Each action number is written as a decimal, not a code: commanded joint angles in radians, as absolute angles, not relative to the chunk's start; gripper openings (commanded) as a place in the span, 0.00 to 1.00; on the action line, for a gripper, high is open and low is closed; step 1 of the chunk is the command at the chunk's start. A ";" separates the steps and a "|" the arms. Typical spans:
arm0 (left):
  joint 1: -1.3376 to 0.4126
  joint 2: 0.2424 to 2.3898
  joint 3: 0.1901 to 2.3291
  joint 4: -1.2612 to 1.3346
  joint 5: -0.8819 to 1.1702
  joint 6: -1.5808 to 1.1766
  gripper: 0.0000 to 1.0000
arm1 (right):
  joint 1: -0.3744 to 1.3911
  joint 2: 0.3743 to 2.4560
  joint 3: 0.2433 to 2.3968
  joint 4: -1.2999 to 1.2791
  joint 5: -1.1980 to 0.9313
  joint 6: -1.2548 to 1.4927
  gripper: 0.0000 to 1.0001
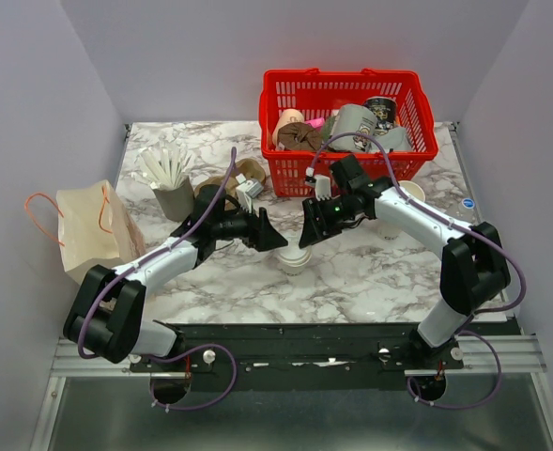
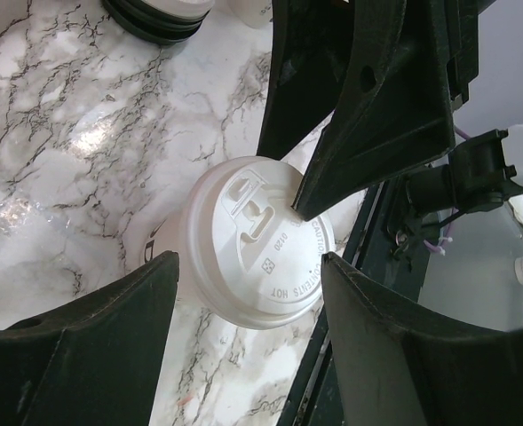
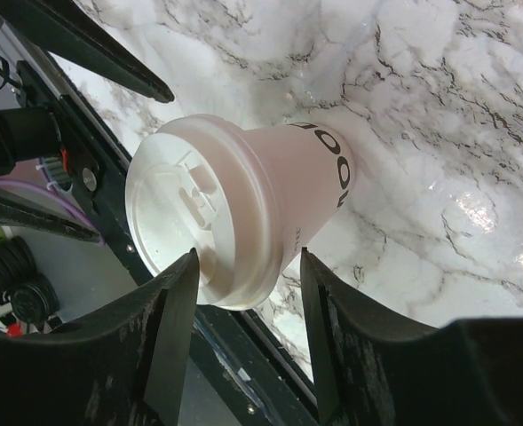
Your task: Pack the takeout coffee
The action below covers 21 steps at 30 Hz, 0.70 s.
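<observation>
The takeout coffee (image 3: 243,195) stands upright on the marble table (image 1: 370,282), directly beneath both sets of fingers. The brown paper bag (image 1: 88,240) sits well apart from them, out beyond the left arm. The right gripper (image 3: 248,266) has its fingers spread at the edge of the cup's lid; I cannot tell whether they touch it. The left gripper (image 2: 249,259) hangs just beside it, fingers spread and empty, their tips near the right ones. One right fingertip appears to lie over the lid (image 2: 261,257) rather than outside it. If it comes down there, it could tip the cup or pop the lid. A hard squeeze could crush the paper wall. The crowded fingers could also knock together.
</observation>
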<state>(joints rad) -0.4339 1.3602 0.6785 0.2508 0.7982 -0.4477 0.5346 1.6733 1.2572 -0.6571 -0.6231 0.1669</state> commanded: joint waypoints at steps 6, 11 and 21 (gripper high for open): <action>-0.439 1.359 0.707 0.221 0.798 -0.399 0.74 | 0.529 1.641 1.236 -0.689 -0.643 0.149 0.58; -0.439 1.358 0.712 0.189 0.790 -0.376 0.75 | 0.528 1.643 1.227 -0.695 -0.646 0.146 0.58; -0.439 1.362 0.706 0.196 0.781 -0.385 0.75 | 0.523 1.649 1.212 -0.677 -0.656 0.146 0.58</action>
